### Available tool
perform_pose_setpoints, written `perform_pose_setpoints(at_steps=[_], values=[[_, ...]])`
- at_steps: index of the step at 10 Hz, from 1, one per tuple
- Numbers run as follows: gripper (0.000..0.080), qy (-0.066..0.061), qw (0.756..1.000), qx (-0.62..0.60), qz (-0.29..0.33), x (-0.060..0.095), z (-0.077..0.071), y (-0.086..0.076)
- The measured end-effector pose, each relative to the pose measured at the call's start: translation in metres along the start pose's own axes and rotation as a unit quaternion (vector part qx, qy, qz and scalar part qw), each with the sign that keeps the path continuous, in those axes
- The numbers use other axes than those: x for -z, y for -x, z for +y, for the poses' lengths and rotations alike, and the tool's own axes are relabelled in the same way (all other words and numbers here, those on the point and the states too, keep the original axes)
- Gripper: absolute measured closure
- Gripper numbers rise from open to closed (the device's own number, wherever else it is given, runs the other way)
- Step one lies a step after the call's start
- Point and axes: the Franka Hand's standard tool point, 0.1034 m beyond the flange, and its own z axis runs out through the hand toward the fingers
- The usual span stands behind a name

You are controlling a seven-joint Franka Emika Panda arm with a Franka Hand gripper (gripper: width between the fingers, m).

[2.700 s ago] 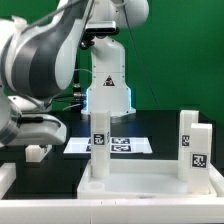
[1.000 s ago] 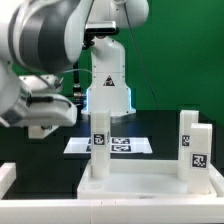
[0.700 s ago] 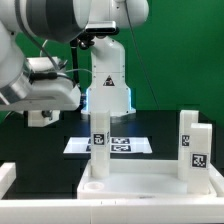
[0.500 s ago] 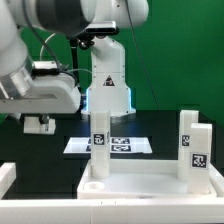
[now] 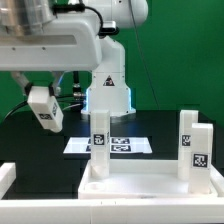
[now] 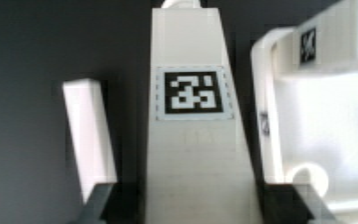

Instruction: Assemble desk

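The desk panel (image 5: 140, 183) lies flat at the front of the exterior view. One white tagged leg (image 5: 99, 146) stands upright in its left corner, and two more legs (image 5: 195, 148) stand at its right side. My gripper (image 5: 46, 116) hangs in the air to the exterior view's left of the panel, shut on a fourth white leg (image 5: 40, 102) that is held tilted. In the wrist view this leg (image 6: 197, 120) runs lengthwise between the dark fingers (image 6: 101, 198), its square tag facing the camera. My gripper (image 6: 194, 205) clamps both its sides.
The marker board (image 5: 122, 145) lies on the black table behind the panel. The robot's white base (image 5: 108, 80) stands at the back before a green curtain. In the wrist view, white parts with a tag (image 6: 318, 100) lie beside the held leg.
The arm has swung up and turned, lifting the held leg from near the table at the exterior view's left to mid-air and tilting it. The panel and standing legs have not moved.
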Motion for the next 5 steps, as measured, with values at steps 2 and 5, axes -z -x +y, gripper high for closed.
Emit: perform_pose_setpoints(at_steps=[2, 5], values=[[0.0512, 0.004, 0.998, -0.002, 0.067, -0.006, 0.001, 0.001], [0.0512, 0.008, 0.981, -0.013, 0.191, 0.026, -0.02, -0.018]])
